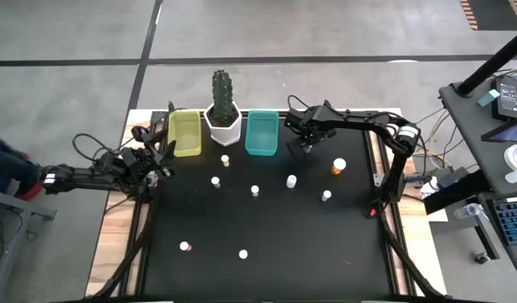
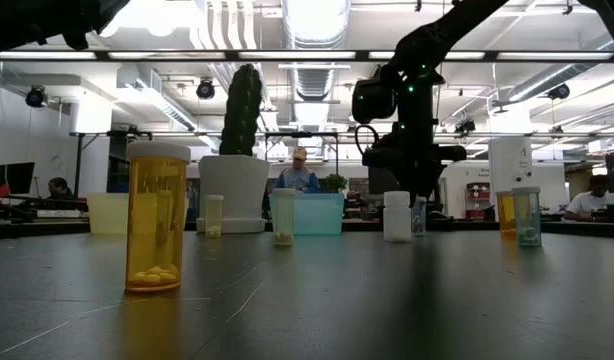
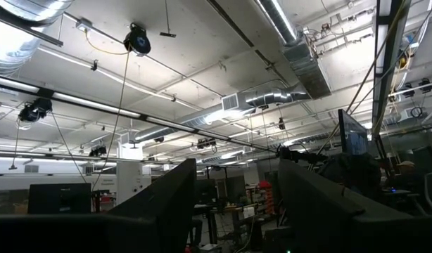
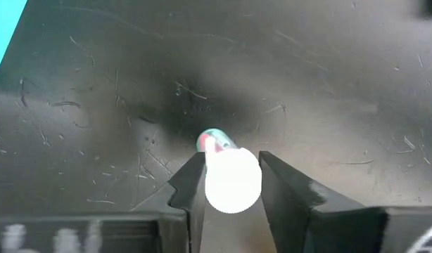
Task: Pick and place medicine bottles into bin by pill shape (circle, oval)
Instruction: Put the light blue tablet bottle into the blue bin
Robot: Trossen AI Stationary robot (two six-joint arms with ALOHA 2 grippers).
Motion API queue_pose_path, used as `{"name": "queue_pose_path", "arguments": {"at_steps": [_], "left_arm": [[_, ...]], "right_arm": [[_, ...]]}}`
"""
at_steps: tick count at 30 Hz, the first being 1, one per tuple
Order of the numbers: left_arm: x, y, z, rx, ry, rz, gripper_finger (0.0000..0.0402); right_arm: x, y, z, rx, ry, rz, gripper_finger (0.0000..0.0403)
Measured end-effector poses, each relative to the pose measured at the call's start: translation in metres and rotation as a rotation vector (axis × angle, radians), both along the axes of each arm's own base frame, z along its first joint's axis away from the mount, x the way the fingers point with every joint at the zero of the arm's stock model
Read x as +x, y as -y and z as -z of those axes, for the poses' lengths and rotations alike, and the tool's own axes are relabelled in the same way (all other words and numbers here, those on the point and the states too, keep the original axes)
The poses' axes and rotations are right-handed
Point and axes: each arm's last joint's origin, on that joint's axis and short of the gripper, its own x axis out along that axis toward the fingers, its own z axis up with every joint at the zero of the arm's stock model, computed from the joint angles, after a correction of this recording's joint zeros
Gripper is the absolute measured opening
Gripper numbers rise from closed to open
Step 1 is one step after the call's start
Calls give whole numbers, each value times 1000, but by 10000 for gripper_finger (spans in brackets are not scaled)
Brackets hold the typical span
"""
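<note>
The right gripper [image 4: 232,184] hangs just right of the teal bin [image 1: 261,133], upper centre of the high view, jaws closed on a white-capped bottle [image 4: 230,176]. Keep the grip firm and the bottle upright; lift clear of the surface [image 1: 267,227] before crossing the rim.

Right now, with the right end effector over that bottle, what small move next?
Probably lift straight up: the right end effector has its fingers against the white-capped bottle, above the black table, with the teal bin close by.

Grey concrete floor [image 1: 65,34], ceiling ducts [image 3: 272,95] w/ strip lights [image 2: 317,20], side desk [image 1: 498,126]
</note>
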Motion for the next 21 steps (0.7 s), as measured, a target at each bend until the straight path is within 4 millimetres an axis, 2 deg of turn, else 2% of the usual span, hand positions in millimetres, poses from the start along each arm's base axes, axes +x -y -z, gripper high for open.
{"name": "queue_pose_path", "arguments": {"at_steps": [6,9,14,21], "left_arm": [[0,0,0,0,0,0,187],[0,0,0,0,0,0,187],[0,0,0,0,0,0,187],[0,0,0,0,-1,0,187]], "right_arm": [[0,0,-1,4,0,0,113],[2,1,-9,7,-5,0,112],[9,5,-40,-12,17,-13,111],[19,11,-97,-74,112,-51,111]]}}
